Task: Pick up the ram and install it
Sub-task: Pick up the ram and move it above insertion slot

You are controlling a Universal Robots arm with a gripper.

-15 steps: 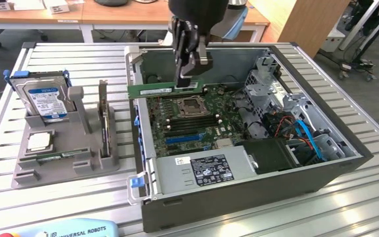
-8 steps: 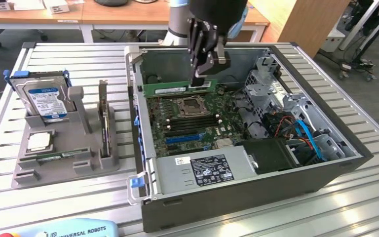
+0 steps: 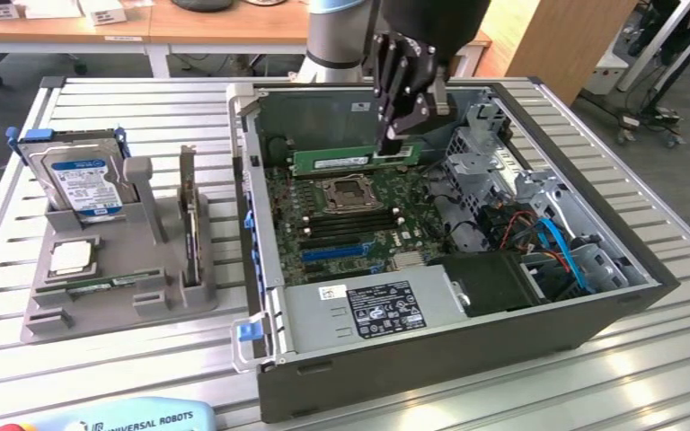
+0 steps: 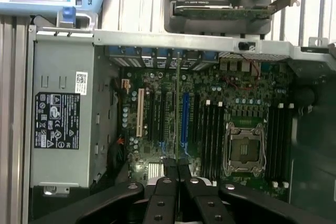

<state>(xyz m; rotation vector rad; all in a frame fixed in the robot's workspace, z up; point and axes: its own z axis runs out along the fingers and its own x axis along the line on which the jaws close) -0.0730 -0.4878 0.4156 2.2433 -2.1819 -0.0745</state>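
Holding the ram [image 3: 345, 161], a long, narrow green circuit-board stick with dark chips and a small white label, the black metal gripper [image 3: 395, 144] has its jaws drawn narrow and pinched on the stick's flat faces, toward the end on the exterior view's right. I judge that grip leaves the contact edge free and facing down at the green motherboard [image 3: 345, 235]. The stick hangs level inside the open dark-grey steel computer case [image 3: 441, 377], over the board and near the case's far wall. As far as I can tell it is not seated in anything. From my wrist view the ram [image 4: 177, 108] shows edge-on as a thin green line running out from the gripper [image 4: 177, 174], which I read as the card being held square and upright. The long black plastic memory slots [image 4: 210, 135] lie in parallel beside the square metal processor socket [image 4: 242, 148]. Outside the case, a grey moulded plastic holder [image 3: 105, 301] on the ribbed aluminium table [image 3: 632, 377] props a silver hard drive with a blue label [image 3: 82, 180] and a wider expansion card [image 3: 188, 211] upright, presumably for easy reach.
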